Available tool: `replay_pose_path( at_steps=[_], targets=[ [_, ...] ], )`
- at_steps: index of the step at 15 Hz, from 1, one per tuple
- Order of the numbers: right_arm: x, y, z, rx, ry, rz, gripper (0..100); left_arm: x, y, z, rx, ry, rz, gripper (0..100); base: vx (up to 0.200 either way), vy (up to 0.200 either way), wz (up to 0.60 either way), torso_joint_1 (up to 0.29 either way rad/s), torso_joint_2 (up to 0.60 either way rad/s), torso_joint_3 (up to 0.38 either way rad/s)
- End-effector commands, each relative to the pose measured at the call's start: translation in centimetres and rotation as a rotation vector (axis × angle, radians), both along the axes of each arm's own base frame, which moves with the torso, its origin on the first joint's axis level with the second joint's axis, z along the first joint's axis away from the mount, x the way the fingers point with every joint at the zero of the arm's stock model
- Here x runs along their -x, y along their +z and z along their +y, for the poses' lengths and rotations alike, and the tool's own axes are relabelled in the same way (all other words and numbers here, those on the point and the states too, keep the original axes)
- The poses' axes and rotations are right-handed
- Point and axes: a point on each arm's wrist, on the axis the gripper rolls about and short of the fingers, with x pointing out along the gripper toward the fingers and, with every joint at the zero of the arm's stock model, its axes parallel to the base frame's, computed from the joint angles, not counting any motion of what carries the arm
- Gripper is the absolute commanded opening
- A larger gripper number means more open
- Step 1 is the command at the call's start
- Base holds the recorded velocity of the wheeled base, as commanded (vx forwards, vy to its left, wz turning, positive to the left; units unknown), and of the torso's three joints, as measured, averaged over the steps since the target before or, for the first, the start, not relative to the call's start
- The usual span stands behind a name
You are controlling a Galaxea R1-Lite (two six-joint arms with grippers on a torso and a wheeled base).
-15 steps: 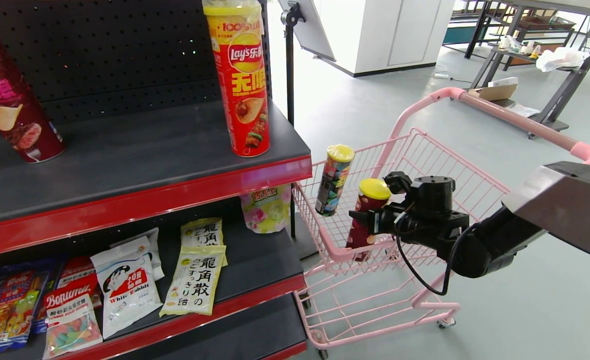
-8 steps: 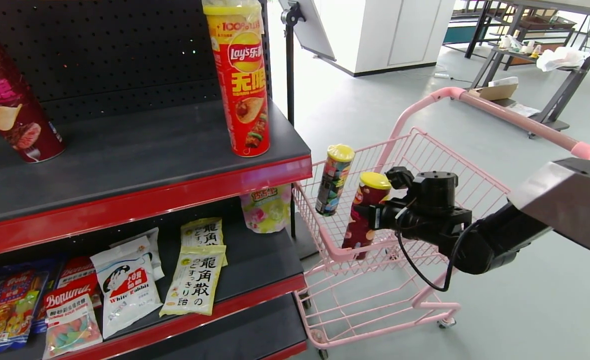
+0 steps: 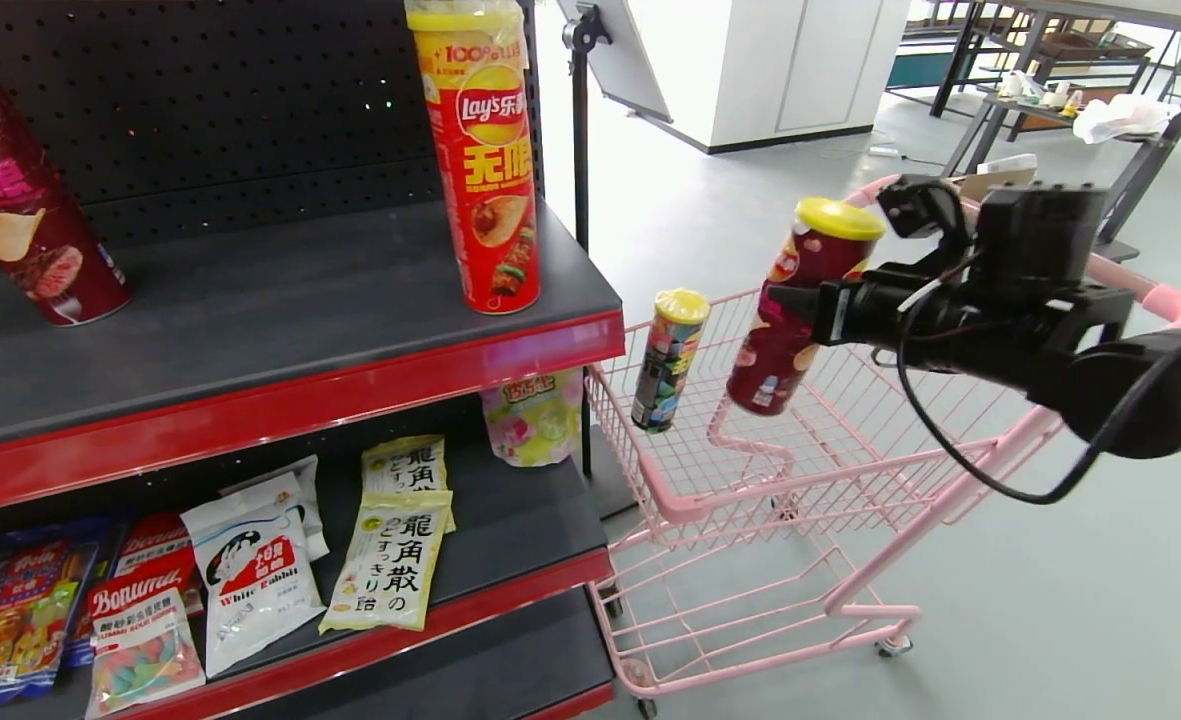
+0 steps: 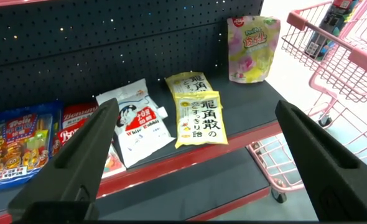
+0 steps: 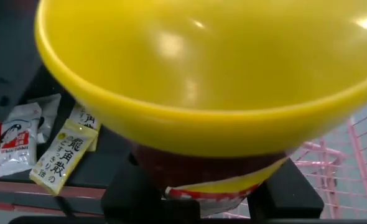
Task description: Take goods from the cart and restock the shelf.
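My right gripper (image 3: 818,300) is shut on a dark red chip can (image 3: 785,340) with a yellow lid (image 3: 839,218), held tilted in the air above the pink cart (image 3: 850,480), to the right of the shelf's top board (image 3: 280,300). In the right wrist view the yellow lid (image 5: 202,68) looms close, with the can's body (image 5: 208,171) between the black fingers (image 5: 132,193). A second, multicoloured can (image 3: 668,360) with a yellow lid stands in the cart's near-left corner. My left gripper (image 4: 196,109) hangs open in front of the lower shelf (image 4: 246,106), holding nothing.
On the top board stand a tall red chip can (image 3: 485,160) near the right edge and a dark red can (image 3: 20,190) at the far left, with bare board between them. Snack bags (image 3: 390,540) lie on the lower shelf. A pole (image 3: 578,200) rises between shelf and cart.
My right gripper has lifted the dark red can up out of the cart's basket and a little to the right. The multicoloured can and the shelf goods have stayed put.
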Motion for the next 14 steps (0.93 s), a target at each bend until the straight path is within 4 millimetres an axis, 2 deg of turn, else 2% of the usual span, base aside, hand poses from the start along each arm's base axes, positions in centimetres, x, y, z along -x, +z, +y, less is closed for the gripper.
replay_pose_path(
  at_steps=[1,3,4,6,9,14],
  targets=[
    [7.3,6.3,-2.5,0.058,-0.087,-0.113,0,0.0,0.0,0.0,0.000,0.000,0.000,100,0.000,0.000,0.00,0.000,0.00,0.000],
    [12.0,6.7,-3.1,0.096,-0.092,-0.042,0,0.0,0.0,0.0,0.000,0.000,0.000,100,0.000,0.000,0.00,0.000,0.00,0.000],
    [15.2,6.2,-4.0,0.114,-0.091,0.009,0,0.0,0.0,0.0,0.000,-0.003,0.000,100,0.000,0.000,0.00,0.000,0.00,0.000],
    [19.4,4.2,-5.4,0.124,-0.093,0.031,0,0.0,0.0,0.0,0.000,-0.003,0.000,100,0.000,0.000,0.00,0.000,0.00,0.000],
    [20.5,2.1,-6.5,0.142,-0.151,0.075,0,0.0,0.0,0.0,0.000,-0.005,0.000,100,0.000,0.000,0.00,0.000,0.00,0.000],
    [20.8,1.7,-6.7,0.146,-0.159,0.086,0,0.0,0.0,0.0,0.000,-0.005,0.004,100,0.000,0.000,0.00,0.008,-0.02,-0.016]
  ],
)
